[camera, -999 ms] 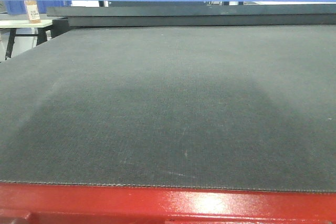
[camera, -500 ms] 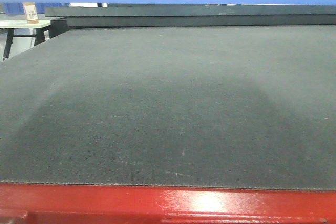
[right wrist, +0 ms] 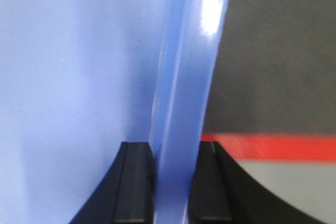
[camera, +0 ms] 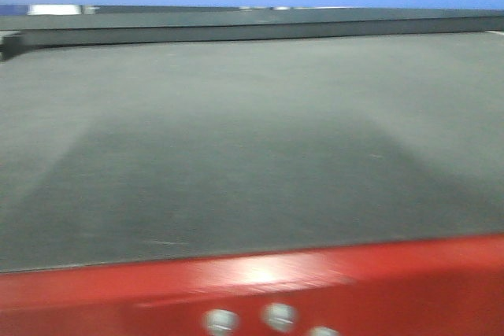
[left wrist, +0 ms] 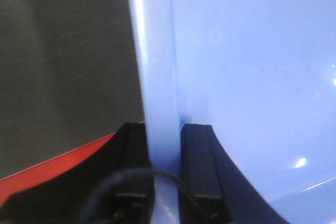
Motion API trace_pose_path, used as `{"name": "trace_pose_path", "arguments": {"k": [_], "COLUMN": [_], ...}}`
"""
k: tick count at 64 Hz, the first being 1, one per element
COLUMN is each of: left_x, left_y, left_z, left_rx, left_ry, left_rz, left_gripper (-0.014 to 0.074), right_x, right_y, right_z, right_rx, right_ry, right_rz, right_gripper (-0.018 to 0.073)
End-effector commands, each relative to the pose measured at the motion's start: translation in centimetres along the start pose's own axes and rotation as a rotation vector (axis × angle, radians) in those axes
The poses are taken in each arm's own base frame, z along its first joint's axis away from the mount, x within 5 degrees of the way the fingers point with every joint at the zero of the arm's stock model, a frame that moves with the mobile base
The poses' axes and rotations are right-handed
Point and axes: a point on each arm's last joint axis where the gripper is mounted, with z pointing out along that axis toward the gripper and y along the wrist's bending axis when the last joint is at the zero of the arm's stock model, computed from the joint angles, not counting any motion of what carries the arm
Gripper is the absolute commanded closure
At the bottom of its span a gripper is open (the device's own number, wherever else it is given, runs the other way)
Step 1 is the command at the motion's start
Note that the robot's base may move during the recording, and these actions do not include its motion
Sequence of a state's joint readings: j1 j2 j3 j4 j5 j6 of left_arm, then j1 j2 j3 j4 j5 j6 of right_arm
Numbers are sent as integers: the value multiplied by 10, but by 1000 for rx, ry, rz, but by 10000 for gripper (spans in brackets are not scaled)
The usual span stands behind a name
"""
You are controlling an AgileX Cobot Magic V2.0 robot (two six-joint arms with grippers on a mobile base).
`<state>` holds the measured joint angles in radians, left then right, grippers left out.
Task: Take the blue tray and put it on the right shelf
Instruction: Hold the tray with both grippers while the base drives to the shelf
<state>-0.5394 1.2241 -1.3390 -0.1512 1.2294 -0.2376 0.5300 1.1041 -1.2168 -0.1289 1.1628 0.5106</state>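
Left wrist view: my left gripper point(left wrist: 164, 137) clamped on blue tray point(left wrist: 252, 77) rim, right gripper point(right wrist: 173, 153) likewise. Tray aloft over black-matted table point(camera: 236, 147). I must carry level, both arms synchronized; right shelf unseen.

**Left gripper** point(left wrist: 164, 132)
- Two matte black fingers with square, flat-topped tips and straight inner faces.
- On each finger a faint lengthwise seam sets off a narrow pad strip.
- The outer flanks widen toward the base in a smooth concave curve.

**Cable** point(left wrist: 113, 181)
- A single thin black lead at the base of the left gripper.
- It arches up below one finger and crosses toward the other.

**Fitting** point(left wrist: 119, 212)
- A small part with yellowish specks, just under the cable's arch.
- It is blurred, so its kind cannot be told.

**Right gripper** point(right wrist: 175, 148)
- Same pattern as the left: two matte black fingers with square tips and straight inner faces.
- The outer flanks are concave and flared.
- A fine raised line runs down each finger's front face.
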Motion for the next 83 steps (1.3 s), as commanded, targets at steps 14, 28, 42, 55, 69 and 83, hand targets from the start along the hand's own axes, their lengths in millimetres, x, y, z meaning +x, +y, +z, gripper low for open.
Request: {"name": "trace_pose_path", "arguments": {"k": [14,28,42,55,69,83], "left_x": [0,0,0,0,0,0], "left_y": [-4,-4,-4,-4,-4,-4], "left_z": [-18,-18,-18,-18,-18,-18], "left_rx": [12,12,12,12,12,12], "left_ry": [-54,-54,-54,-54,-54,-54], "left_rz": [49,49,49,49,49,49], "left_gripper": [645,645,645,645,645,645], "right_x": [-7,-7,-7,-7,-7,-7], "right_y": [-5,-5,-5,-5,-5,-5], "right_z": [-14,-14,-14,-14,-14,-14], "right_rx": [30,30,30,30,30,30], "right_ry": [-94,-94,-94,-94,-94,-94], "right_rz": [-49,-49,-49,-49,-49,-49], "right_gripper": [501,501,501,501,501,501]}}
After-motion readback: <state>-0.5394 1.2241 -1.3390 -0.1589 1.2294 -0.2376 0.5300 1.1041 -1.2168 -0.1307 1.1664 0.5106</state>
